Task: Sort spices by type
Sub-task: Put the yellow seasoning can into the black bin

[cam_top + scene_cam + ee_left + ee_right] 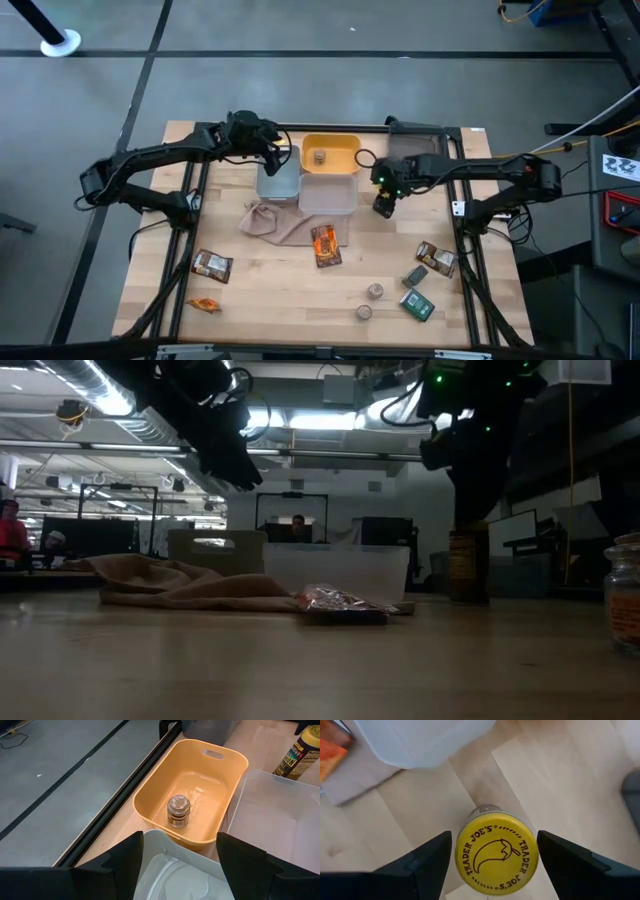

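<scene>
RIGHT: your right gripper (490, 865) is hovering, fingers spread, straddling the yellow-capped bottle (495, 856) standing at 3 o'clock of the clear tray (327, 192), ready for gripping; LEFT: left gripper (178, 865), fingers spread and empty, is waiting above the grey tray (172, 880); one jar (178, 811) is sitting sorted in the yellow tray (150, 795)

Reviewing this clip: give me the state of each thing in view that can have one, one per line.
Left gripper: open, empty, above the grey tray.
Right gripper: open, fingers either side of the yellow-capped bottle, not yet closed.
Yellow-capped bottle: upright, cap on.
Yellow tray: holds one upright jar.
Clear tray: looks empty.
Cloth: crumpled on the table.
Orange packet: lying flat.
</scene>
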Available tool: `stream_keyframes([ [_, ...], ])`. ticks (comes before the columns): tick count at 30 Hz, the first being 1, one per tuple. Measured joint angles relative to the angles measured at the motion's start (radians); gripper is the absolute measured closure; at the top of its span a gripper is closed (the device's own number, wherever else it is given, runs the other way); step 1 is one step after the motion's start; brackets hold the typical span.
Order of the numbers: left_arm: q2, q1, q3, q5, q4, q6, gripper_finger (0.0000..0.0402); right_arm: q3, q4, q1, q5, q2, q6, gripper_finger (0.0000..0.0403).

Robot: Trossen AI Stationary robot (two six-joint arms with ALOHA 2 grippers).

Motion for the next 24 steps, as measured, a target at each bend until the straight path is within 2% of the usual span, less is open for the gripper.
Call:
stream_keyframes([
  [9, 0.000, 0.000, 0.000, 0.000, 0.000, 0.000, 0.0166, 0.000, -0.006, 0.000, -0.006, 0.139, -0.053, 0.0114],
  [12, 0.000, 0.000, 0.000, 0.000, 0.000, 0.000, 0.0166, 0.000, -0.006, 0.000, -0.015, 0.160, -0.078, 0.0136],
  [16, 0.000, 0.000, 0.000, 0.000, 0.000, 0.000, 0.0167, 0.000, -0.005, 0.000, -0.015, 0.164, -0.083, 0.0190],
  [24, 0.000, 0.000, 0.000, 0.000, 0.000, 0.000, 0.0167, 0.011, -0.018, 0.000, -0.015, 0.165, -0.115, 0.0194],
])
